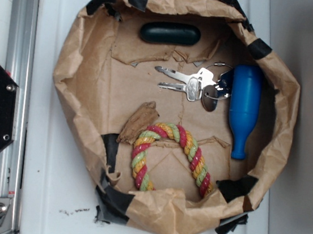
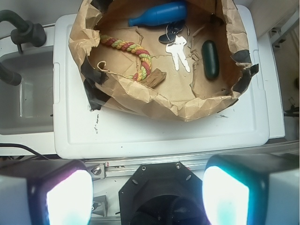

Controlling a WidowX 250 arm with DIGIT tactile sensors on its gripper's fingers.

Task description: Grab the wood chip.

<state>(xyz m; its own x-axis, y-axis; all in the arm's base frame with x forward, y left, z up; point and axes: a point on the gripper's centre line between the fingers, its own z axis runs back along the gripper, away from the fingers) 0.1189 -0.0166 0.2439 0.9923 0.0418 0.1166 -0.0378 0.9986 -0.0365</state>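
1. The wood chip (image 1: pixel 137 122) (image 2: pixel 155 78) lies in the paper nest (image 1: pixel 85 91) (image 2: pixel 187 110), touching the rope ring (image 1: pixel 173 158) (image 2: pixel 125 47); the nest wall hides its edge in the wrist view.
2. The gripper (image 2: pixel 147 197) stands wide apart, empty, its fingers (image 2: pixel 68 197) glaring, cropped.

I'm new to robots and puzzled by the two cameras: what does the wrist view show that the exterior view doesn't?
Only the wrist view shows the claw, its fingers wide apart, far short of the paper nest, plus a grey bin. Neither view shows the whole rope ring. Both show the wood chip touching the ring, keys, blue bottle and dark oval.
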